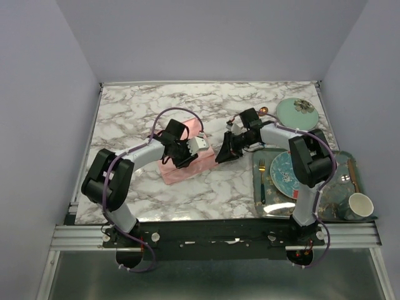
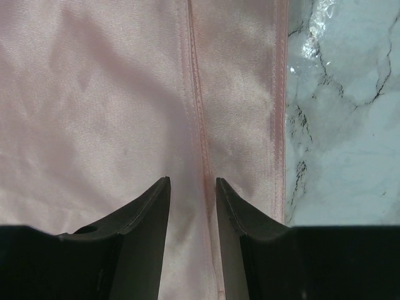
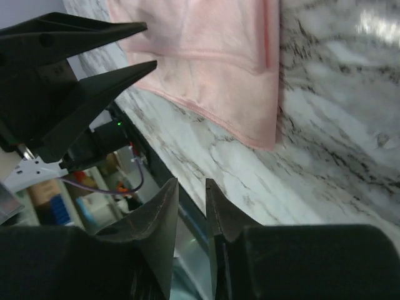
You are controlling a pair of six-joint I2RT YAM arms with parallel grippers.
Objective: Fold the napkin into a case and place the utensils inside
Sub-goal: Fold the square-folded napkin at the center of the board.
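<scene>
My left jaws stand part open right over the napkin [image 2: 94, 112], with a stitched hem running up between the tips; they hold nothing. The napkin lies folded to a rough square on the desk [image 2: 350, 125], left of centre. My right jaws stand a narrow slit apart, empty, low over bare marble just beside the napkin's corner. Only the right wrist view shows the left tips from the side, by the cloth's edge. Only the top view shows the tray [image 1: 337, 164] at right: a blue plate [image 1: 281, 175] partly under my right arm, a teal-handled fork [image 1: 262, 181] beside it, a cup [image 1: 360, 206] at the near corner. Beyond lies a green dish [image 1: 297, 112], a small copper tip [image 1: 264, 111] just beside it.
</scene>
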